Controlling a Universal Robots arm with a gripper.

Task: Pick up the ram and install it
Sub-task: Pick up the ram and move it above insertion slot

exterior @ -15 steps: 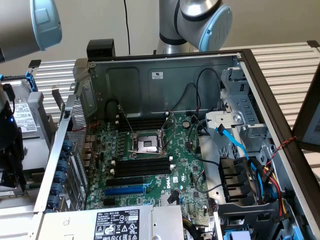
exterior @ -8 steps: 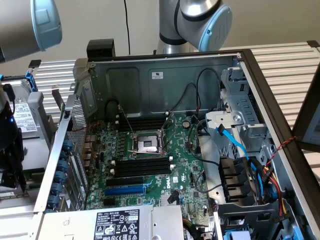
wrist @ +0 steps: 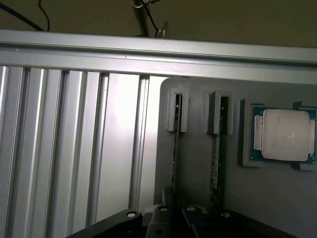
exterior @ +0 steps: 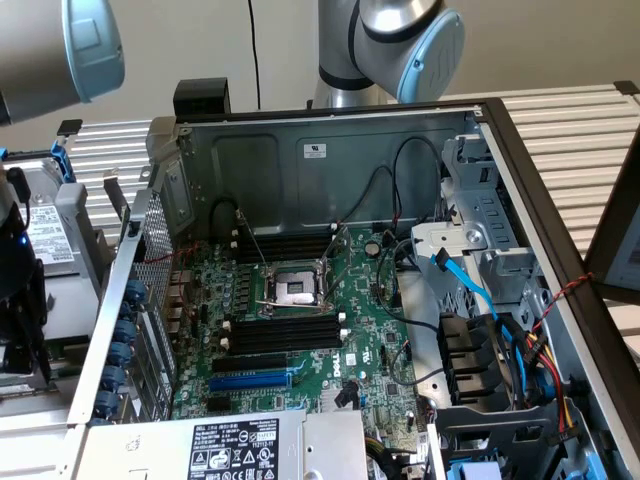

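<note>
Arm (exterior: pixel 395 40) bent overhead, forearm (exterior: pixel 60 45) reaching exterior view's left; tool (wrist: pixel 171 223) hanging low.

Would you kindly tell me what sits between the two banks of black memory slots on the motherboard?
The CPU socket lies between them, as the exterior view shows.

You've got 2 ram sticks (wrist: pixel 174 148) (wrist: pixel 216 153) and 1 CPU (wrist: pixel 285 135). On the board (exterior: pixel 375 345): 1 socket (exterior: pixel 297 288), 8 black memory slots (exterior: pixel 285 335), 4 each side of socket, and 1 blue slot (exterior: pixel 250 380) near socket, past one bank.
</note>
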